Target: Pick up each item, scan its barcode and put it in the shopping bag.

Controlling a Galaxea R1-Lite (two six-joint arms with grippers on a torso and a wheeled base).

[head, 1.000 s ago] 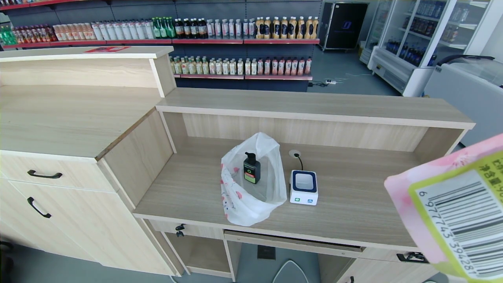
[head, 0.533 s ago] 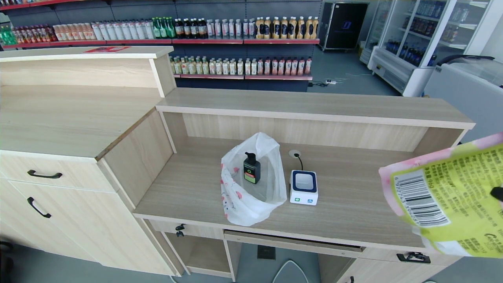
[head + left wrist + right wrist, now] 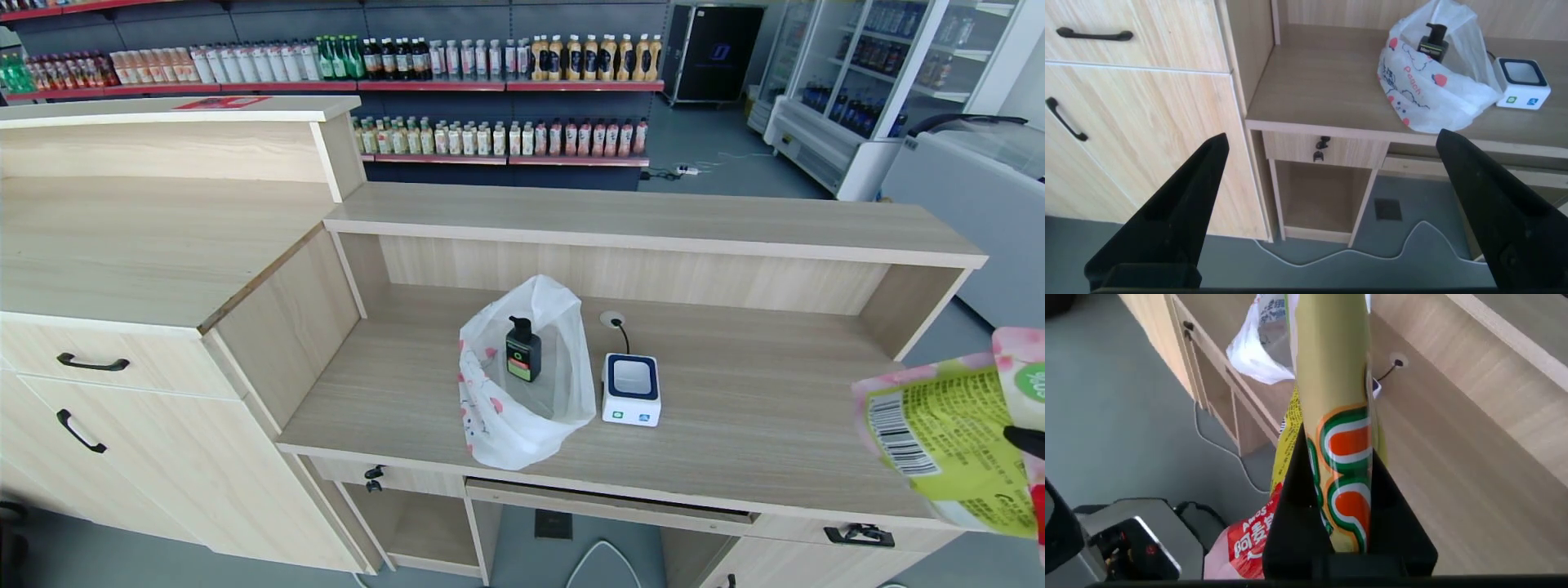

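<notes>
Now: right gripper pinches a pink-and-green printed snack pouch, held near the right end of the light wooden counter. Well to that gripper's left sits a white square scanner with a blue rim. Just left of the scanner, a white plastic shopping bag holds an upright black pump bottle. Left gripper: fingers spread wide, short of the counter's front edge.
</notes>
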